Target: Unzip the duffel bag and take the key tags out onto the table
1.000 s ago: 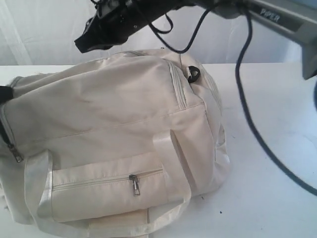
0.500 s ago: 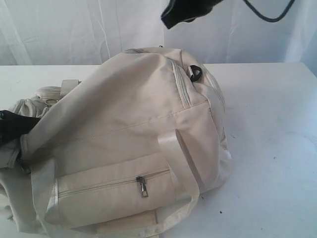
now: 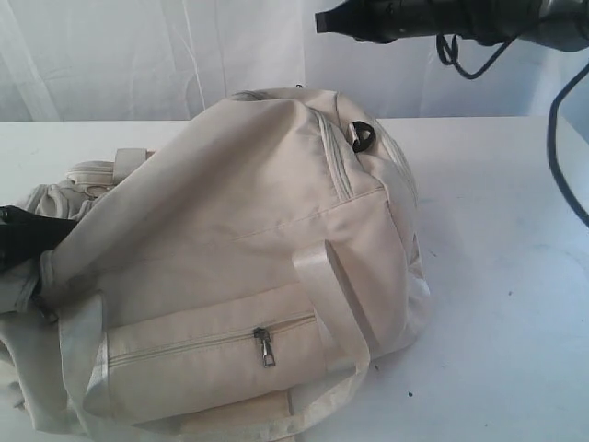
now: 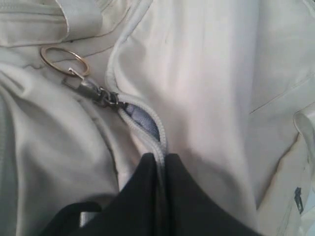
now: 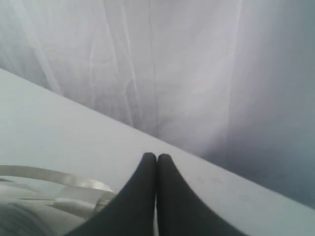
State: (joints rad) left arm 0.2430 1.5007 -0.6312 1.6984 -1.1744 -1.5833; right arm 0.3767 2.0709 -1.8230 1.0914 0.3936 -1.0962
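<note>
The cream duffel bag (image 3: 239,230) lies on the white table (image 3: 497,276). My left gripper (image 3: 57,232) is at the bag's left end, shut on the edge of the zip seam (image 4: 160,157). Just past its tips the zip is parted a little and shows grey lining (image 4: 145,120). A metal zip pull (image 4: 96,93) with a ring (image 4: 64,60) sits at the end of that gap. High above the bag, my right gripper (image 3: 322,20) hangs shut and empty, its fingertips (image 5: 156,157) pressed together. The key tags are hidden.
A front pocket with its own zip pull (image 3: 266,348) faces the camera, crossed by a pale strap (image 3: 336,295). A dark D-ring (image 3: 361,136) sits at the bag's far top. The right arm's cable (image 3: 561,157) hangs at the right. White curtain behind.
The right arm has swung to the upper right. The bag's left end has dropped and bunched, and the bag has held still for the last half second.
</note>
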